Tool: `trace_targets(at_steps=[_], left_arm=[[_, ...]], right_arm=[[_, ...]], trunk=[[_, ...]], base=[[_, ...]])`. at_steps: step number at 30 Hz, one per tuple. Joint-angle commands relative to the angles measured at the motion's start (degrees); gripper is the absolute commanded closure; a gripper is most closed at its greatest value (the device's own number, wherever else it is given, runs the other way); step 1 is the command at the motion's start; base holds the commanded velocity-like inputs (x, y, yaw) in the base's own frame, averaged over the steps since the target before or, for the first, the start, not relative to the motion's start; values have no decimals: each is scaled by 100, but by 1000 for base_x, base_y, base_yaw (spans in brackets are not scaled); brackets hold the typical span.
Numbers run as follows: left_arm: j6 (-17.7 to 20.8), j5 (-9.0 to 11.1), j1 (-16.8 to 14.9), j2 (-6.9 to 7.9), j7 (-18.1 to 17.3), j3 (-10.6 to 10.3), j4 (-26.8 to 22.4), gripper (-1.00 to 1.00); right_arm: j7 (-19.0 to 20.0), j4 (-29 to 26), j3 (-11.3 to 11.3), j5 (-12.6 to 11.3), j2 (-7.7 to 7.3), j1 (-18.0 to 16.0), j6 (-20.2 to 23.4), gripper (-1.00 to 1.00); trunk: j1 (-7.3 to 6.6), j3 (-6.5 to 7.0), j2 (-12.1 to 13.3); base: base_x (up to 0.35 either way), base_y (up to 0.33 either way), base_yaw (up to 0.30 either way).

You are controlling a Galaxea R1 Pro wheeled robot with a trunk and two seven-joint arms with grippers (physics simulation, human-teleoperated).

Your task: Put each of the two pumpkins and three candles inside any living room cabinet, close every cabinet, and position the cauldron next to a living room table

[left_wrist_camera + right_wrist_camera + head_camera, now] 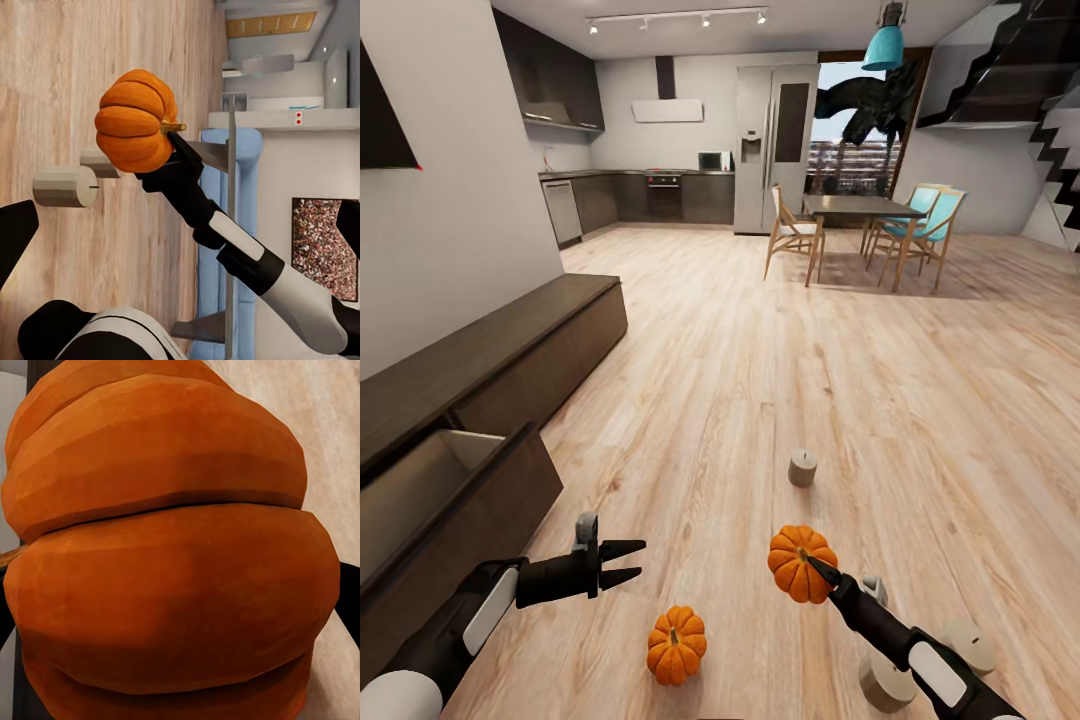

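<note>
My right gripper (812,568) is shut on an orange pumpkin (796,562) and holds it above the floor; this pumpkin (172,547) sits close up in the right wrist view. A second pumpkin (676,645) rests on the floor between my arms. My left gripper (624,562) hangs open and empty near the cabinet (490,345), whose near drawer (420,480) is pulled out. One candle (802,467) stands ahead, and two more candles (885,682) (970,645) stand by my right arm. The cauldron is out of view.
Bare wood floor stretches ahead to a dining table (860,207) with chairs and a grey kitchen at the back. A staircase (1050,120) rises at the far right. A white wall runs behind the cabinet on the left.
</note>
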Motion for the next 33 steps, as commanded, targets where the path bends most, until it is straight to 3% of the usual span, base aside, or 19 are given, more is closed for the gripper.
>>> trace_targets(at_steps=[1, 33], left_arm=[[30, 21, -3, 7, -9, -16, 1, -100], [28, 14, -3, 1, 0, -16, 1, -100]], right_arm=[[-1, -2, 23, -61, -3, -3, 42, 100], [34, -4, 6, -61, -1, -3, 36, 100]], trunk=[[-1, -5, -2], [-1, 4, -2]], base=[[3, 0, 0], [69, 11, -61]])
